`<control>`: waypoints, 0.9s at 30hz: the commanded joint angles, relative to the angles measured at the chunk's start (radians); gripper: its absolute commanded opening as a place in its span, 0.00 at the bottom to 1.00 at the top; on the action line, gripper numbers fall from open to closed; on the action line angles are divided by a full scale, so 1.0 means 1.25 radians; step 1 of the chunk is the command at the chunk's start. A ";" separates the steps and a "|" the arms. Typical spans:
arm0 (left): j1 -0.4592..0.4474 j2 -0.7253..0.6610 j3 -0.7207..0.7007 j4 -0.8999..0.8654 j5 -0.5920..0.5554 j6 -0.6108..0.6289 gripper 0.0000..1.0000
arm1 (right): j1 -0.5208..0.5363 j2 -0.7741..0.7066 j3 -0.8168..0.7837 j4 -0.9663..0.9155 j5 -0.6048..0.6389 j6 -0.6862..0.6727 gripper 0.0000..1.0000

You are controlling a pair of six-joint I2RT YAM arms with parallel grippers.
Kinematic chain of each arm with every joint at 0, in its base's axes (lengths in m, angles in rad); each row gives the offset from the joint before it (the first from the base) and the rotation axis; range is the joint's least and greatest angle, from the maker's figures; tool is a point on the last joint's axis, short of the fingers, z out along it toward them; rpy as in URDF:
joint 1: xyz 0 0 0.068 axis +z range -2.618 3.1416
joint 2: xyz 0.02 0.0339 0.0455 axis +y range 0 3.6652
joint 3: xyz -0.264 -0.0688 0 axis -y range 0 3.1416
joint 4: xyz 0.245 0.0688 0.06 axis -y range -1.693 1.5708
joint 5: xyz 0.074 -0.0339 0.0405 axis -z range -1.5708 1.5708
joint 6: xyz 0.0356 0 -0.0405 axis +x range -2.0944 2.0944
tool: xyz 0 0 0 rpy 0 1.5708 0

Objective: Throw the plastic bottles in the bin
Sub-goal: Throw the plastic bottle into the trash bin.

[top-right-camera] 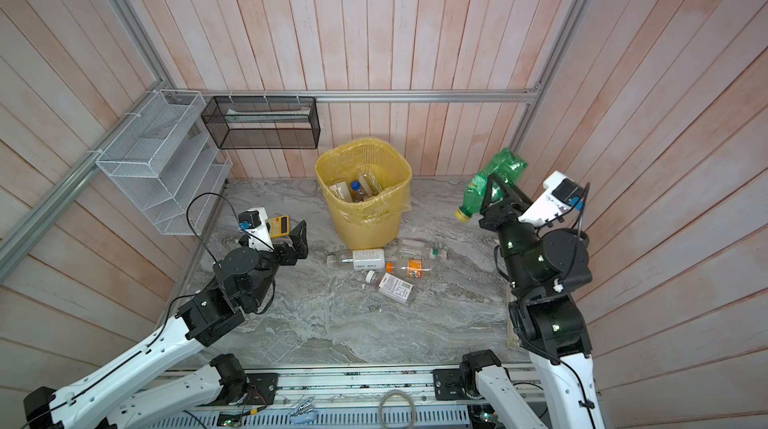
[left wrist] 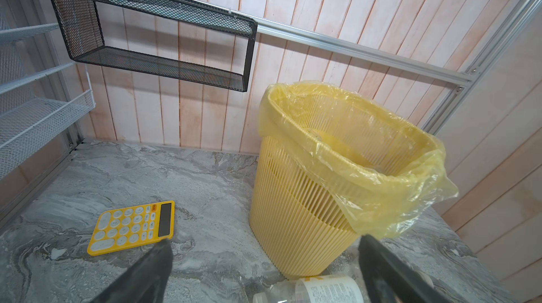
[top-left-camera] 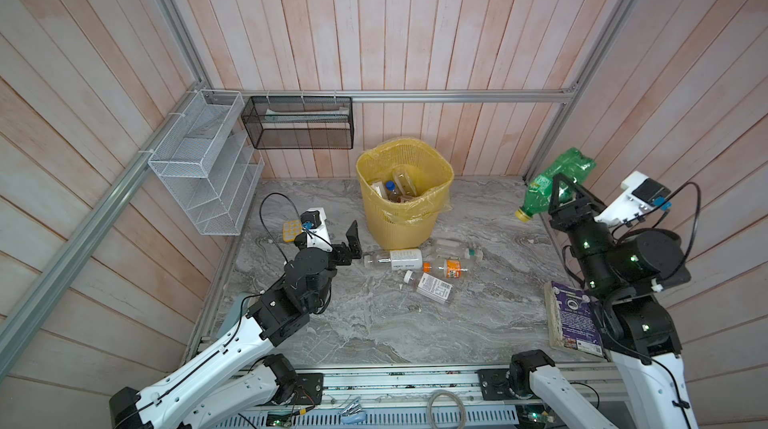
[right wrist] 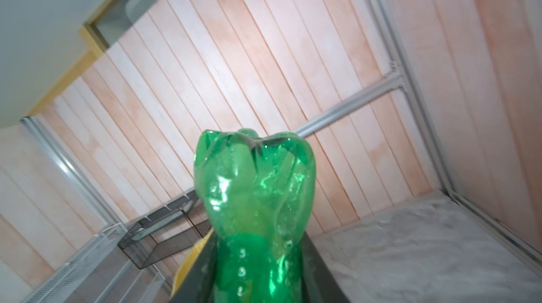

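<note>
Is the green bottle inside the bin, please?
No, the right gripper holds the green bottle in the air, well apart from the bin.

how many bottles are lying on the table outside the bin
4, all just in front of the bin: white-labelled bottle, green-capped bottle, orange-capped bottle, frontmost bottle. More may be hidden.

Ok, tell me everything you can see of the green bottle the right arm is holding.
The green bottle is translucent plastic, dented and crumpled, with a yellow cap and a yellow-green label near the neck. The right gripper is shut around its middle, holding it in the air, tilted cap down and lobed base up, apart from the yellow bin. Nothing else touches it.
</note>
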 commanded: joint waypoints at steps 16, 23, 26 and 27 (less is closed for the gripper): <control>-0.047 0.083 -0.012 -0.085 0.048 -0.029 1.00 | 0.143 0.530 0.334 0.008 -0.147 -0.127 0.84; -0.062 0.150 -0.033 -0.018 0.152 0.083 1.00 | 0.122 0.390 0.158 0.049 -0.100 -0.143 0.86; -0.062 0.210 -0.039 0.013 0.187 0.116 1.00 | 0.107 0.332 0.033 0.068 -0.086 -0.143 0.87; -0.062 0.228 -0.038 0.022 0.197 0.127 1.00 | 0.100 0.310 -0.014 0.072 -0.082 -0.145 0.87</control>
